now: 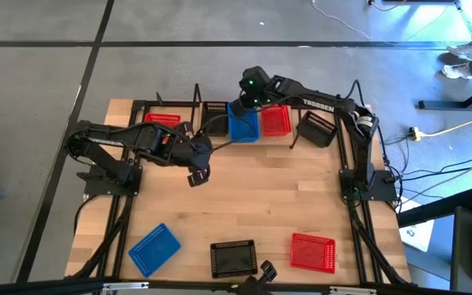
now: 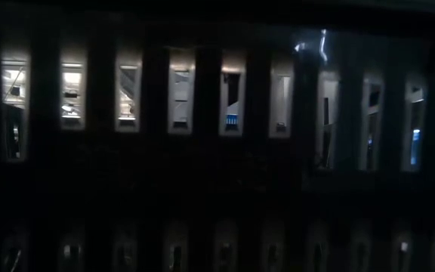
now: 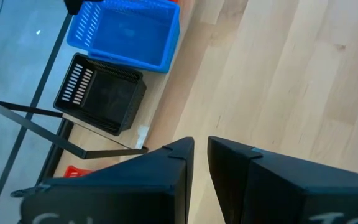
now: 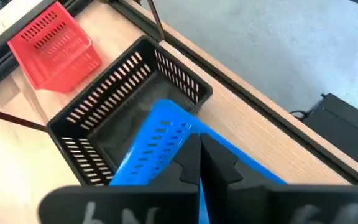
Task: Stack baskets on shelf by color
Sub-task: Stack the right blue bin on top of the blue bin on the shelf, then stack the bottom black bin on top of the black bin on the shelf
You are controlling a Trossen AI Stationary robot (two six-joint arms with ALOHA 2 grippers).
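Blue basket point(image 4: 160, 146) rim in right claw point(image 4: 199, 163)

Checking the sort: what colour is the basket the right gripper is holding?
Blue. The right gripper pinches a blue basket wall; right wrist view shows it best.

White letters reading "TROSSEN" are showing on the right arm point(image 1: 322, 104) in the high view. No other writing is showing clearly enough to read.
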